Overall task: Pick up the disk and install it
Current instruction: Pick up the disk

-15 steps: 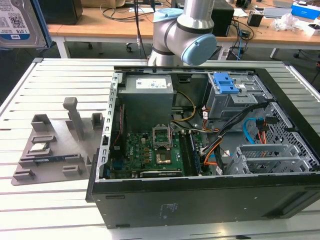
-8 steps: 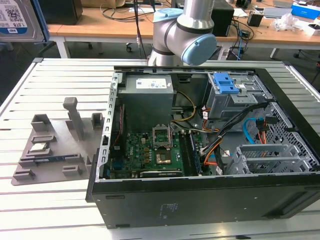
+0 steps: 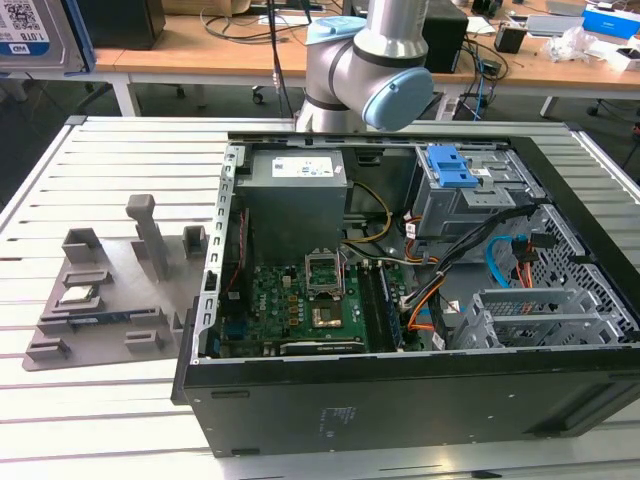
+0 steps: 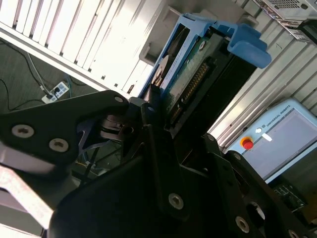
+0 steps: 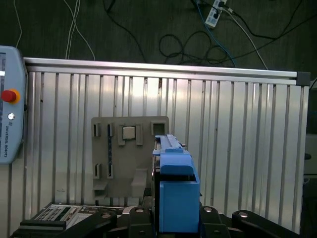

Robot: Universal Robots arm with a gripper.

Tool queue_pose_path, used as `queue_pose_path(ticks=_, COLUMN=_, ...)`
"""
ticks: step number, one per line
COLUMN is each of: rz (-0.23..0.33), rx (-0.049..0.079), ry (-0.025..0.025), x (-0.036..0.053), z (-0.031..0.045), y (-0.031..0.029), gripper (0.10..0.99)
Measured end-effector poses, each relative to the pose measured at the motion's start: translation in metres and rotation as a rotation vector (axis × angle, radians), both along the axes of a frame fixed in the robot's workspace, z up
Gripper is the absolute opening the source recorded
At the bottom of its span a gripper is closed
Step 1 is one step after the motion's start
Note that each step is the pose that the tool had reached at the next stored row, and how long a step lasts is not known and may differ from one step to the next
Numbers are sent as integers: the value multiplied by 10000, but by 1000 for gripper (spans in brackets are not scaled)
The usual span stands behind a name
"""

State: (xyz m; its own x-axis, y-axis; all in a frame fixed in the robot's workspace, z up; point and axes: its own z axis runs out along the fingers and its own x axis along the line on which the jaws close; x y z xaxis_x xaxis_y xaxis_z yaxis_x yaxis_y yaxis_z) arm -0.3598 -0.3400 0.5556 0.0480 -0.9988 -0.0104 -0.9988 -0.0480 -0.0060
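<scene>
Disk (image 5: 176, 198) sits clamped edgewise in my gripper (image 4: 166, 116); hold it square for the cage (image 3: 465, 195) in the case's (image 3: 400, 400) right half.

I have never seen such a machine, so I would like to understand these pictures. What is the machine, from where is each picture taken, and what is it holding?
It is one robot arm with a gripper. The exterior view looks from outside at a table with an open computer case and a grey tray carrying a small chip. Both wrist views come from cameras on the arm. There the gripper is shut on the disk, a drive in a blue frame, above the table.
</scene>
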Motion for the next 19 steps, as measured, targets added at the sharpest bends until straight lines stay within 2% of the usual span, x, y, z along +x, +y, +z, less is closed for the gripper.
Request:
queue_pose_path(ticks=6, rz=3, rx=0, ry=1, x=16, z=1, y=-1, gripper=361)
queue_pose_path(ticks=10, rz=0, rx=0, ry=2, x=250, z=1, y=2, gripper=361)
queue_pose_path(ticks=15, rz=0, rx=-4, ry=3, x=462, z=1, y=6, gripper=361)
queue_pose_path(ticks=17, rz=2, rx=-6, ry=9, x=587, z=0, y=9, gripper=361)
queue_pose_path(ticks=19, rz=2, rx=-8, ry=21, x=674, z=1, y=10, gripper=361)
